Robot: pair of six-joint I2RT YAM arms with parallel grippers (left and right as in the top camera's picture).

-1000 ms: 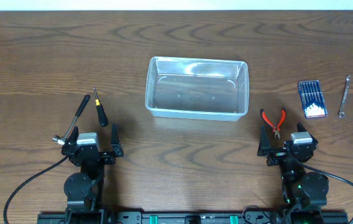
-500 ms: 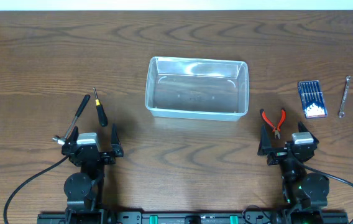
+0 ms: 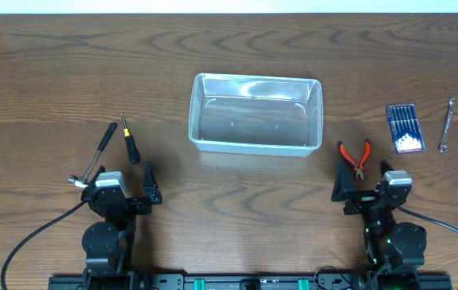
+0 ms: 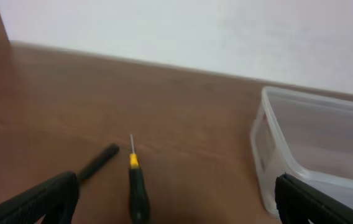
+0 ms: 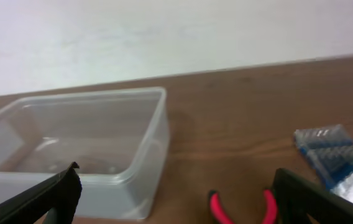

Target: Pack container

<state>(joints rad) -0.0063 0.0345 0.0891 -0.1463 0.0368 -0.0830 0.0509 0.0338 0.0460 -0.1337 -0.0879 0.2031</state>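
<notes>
Nudged only a shade outward since 1 second ago: left gripper [image 3: 116,179] and right gripper [image 3: 372,184], both low at the near edge of the table [image 3: 52,64], with every tool and the container [image 3: 253,147] unmoved. Jaws on both spread wide apart, gripping nothing. Clear container at mid-table, between the 2 arms and farther out, apparently empty. Off its left side, hammer [image 3: 98,153] and screwdriver [image 3: 131,145] lying close together, just ahead of the left gripper; off its right side, red-handled pliers [image 3: 356,155] right in front of the right gripper, then blue case [image 3: 405,127] and wrench [image 3: 447,125] well beyond. Looks like the very start of packing, with none of the 5 items lifted yet. Next, most likely: reach forward over the nearest tool, pliers or screwdriver, close across its handle, lift, and carry it over the container's rim before letting go.
</notes>
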